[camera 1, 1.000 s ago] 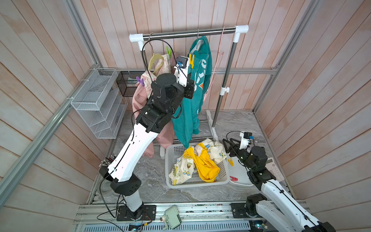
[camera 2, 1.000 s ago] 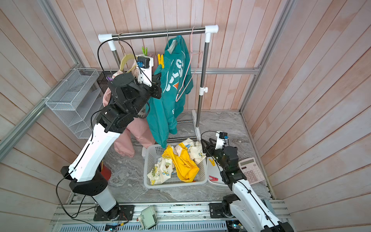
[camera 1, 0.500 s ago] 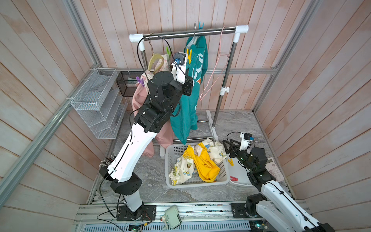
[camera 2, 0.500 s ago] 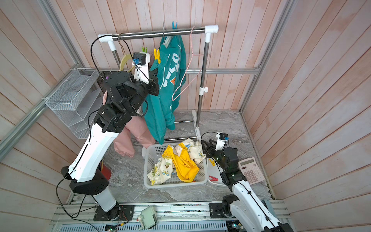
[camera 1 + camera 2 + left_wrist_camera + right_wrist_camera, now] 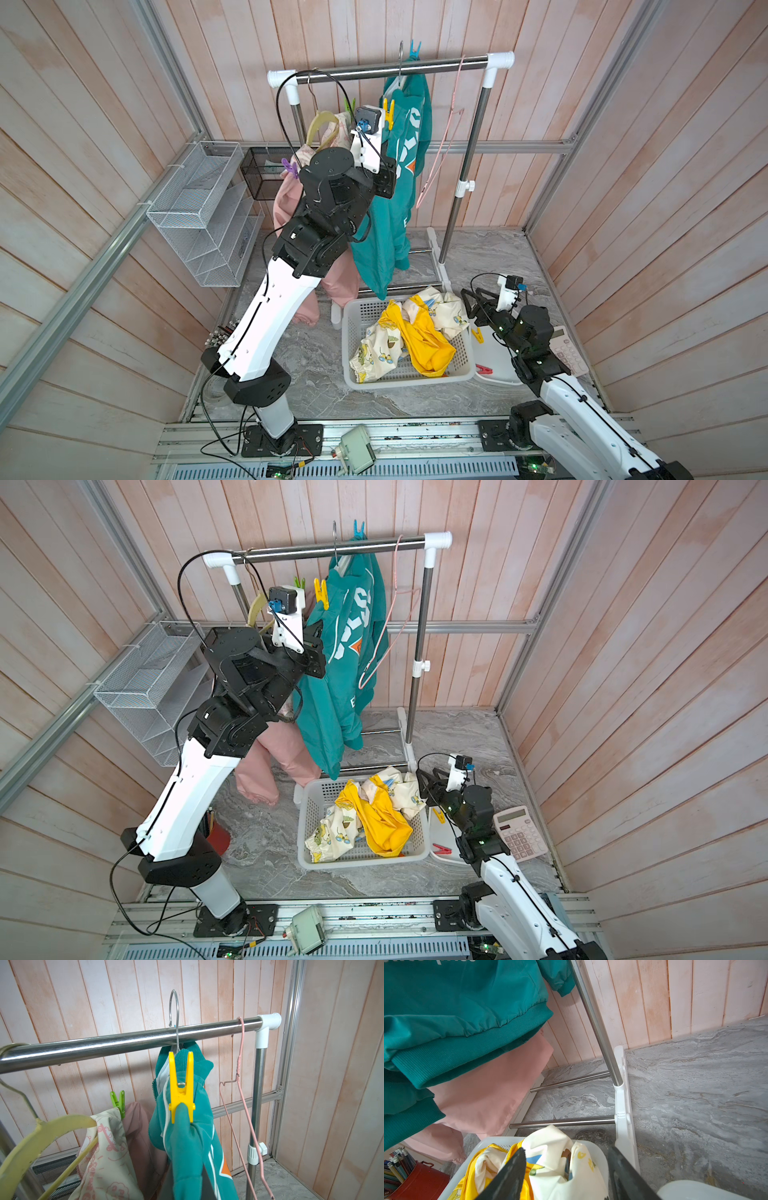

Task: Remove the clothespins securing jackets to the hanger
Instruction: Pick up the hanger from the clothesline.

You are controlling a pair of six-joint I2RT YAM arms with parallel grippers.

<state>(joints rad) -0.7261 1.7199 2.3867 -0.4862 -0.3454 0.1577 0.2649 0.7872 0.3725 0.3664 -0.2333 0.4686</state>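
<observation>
Yellow jacket (image 5: 419,336) fills basket (image 5: 409,380) — two clothespins (image 5: 482,369) in tray (image 5: 495,353).

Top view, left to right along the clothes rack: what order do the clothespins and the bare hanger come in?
purple clothespin → green clothespin → yellow clothespin → blue clothespin → empty pink hanger → rack post past that hanger

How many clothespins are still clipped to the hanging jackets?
4: blue atop the teal jacket, yellow on its shoulder, green and purple on the pink jacket. The left arm may hide more.
</observation>
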